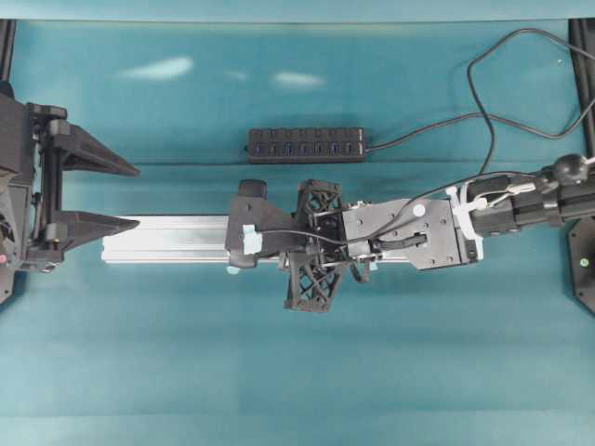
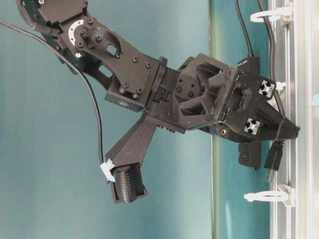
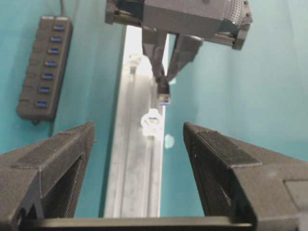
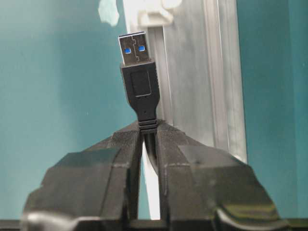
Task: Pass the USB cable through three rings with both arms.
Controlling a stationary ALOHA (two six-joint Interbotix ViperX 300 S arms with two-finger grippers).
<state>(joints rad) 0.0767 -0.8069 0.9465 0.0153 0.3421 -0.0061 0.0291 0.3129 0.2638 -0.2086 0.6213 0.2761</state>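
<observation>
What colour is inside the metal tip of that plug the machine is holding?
Blue, inside the silver tip of the USB cable; clearest in the right wrist view.

Open rail (image 3: 134,178) stretch between pincers; ring (image 3: 152,120) stands there, apparently only obstacle.

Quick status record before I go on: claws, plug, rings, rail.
left claw: open, empty, facing along the rail
right claw: shut on USB cable just behind the plug
plug: metal end points toward the next ring, not yet in it
rings in table-level view: one ahead of the plug, one behind
rail: silver, lying across the table
hub: beyond the rail, untouched
</observation>
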